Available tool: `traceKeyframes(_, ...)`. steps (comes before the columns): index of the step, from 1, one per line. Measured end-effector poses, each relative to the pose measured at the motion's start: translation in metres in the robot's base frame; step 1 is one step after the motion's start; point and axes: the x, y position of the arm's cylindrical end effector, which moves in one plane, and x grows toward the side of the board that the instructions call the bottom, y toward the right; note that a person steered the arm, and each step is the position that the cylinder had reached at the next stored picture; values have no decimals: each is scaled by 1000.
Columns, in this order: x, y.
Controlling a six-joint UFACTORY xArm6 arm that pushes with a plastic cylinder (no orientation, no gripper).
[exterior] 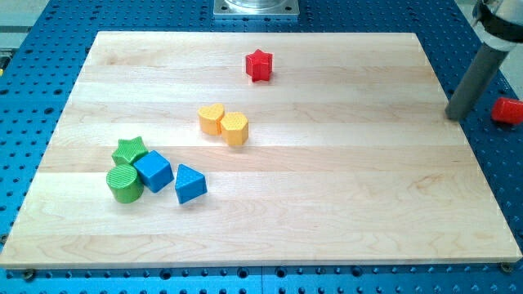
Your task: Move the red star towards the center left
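Observation:
The red star (259, 65) sits on the wooden board (327, 180) near the view's top, a little right of centre. My tip (454, 116) is at the board's right edge, just over the wood, far to the right of the red star and slightly lower in the view. It touches no block.
Two yellow blocks (223, 123) touch near the centre. At lower left cluster a green star (129, 149), a green cylinder (124, 183), a blue cube (153, 171) and a blue triangular block (189, 183). A red block (507, 110) lies off the board, right of my tip.

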Motion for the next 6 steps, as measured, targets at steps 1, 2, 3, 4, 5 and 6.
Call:
traceKeyframes(1,-69,-63)
traceKeyframes(2,-90,-162)
traceKeyframes(3,-102,-212)
traceKeyframes(4,-81,-330)
traceKeyframes(5,-77,-408)
traceKeyframes(6,-93,-461)
